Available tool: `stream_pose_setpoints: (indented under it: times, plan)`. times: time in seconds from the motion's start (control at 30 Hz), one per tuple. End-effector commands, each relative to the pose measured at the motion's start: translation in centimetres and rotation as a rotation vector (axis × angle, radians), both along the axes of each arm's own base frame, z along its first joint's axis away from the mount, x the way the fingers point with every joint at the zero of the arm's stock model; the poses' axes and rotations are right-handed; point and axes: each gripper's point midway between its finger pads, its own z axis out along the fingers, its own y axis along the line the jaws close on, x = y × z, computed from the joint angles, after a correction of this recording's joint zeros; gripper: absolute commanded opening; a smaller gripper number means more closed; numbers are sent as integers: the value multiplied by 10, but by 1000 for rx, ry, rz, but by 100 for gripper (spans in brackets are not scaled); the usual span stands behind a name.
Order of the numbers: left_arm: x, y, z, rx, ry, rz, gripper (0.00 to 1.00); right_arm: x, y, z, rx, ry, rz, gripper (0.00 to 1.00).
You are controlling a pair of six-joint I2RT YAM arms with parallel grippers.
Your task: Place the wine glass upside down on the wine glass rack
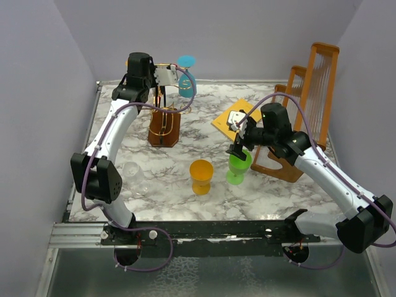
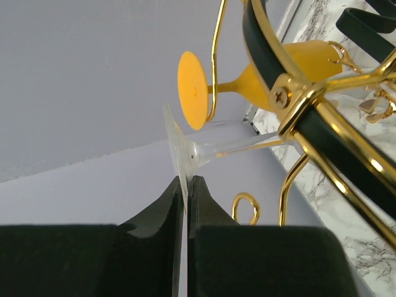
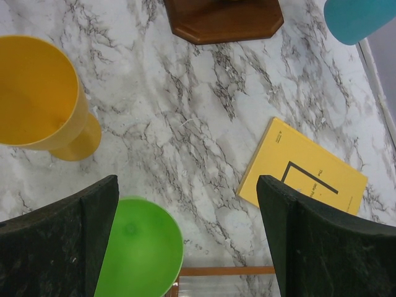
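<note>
Nearest, the right tool hangs wide open and empty above a green glass. Just beside that, an orange glass stands on the counter. Neither seems part of the step in hand. Farther back, toward the far left of the counter, stands the wine glass rack. The left tool is over it, its fingers pinched shut on the foot of the clear wine glass. The stem runs away from the tool to a gold wire arm, so the glass looks inverted and at the rack. A hanging orange glass and a blue glass seem already hung there. I judge the task nearly done. What is left is seating the foot on the wire, which I cannot confirm, and letting go.
</note>
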Motion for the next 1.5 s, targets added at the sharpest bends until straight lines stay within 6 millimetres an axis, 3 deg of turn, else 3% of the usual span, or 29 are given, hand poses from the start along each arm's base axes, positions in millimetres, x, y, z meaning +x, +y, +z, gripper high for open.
stream_pose_setpoints:
  times: [0.0,0.23,0.9,1.47]
  plan:
    - [-23,5,44,-30,-92,14,0,1,2,12,30,-50,14,92]
    - [-33,11,49,-24,-93,38,0,1,2,10,27,-45,14,92]
    - [-49,35,28,110,7,128,0,1,2,6,22,-41,13,92]
    - [-52,50,23,159,27,214,0,2,3,5,20,-38,14,92]
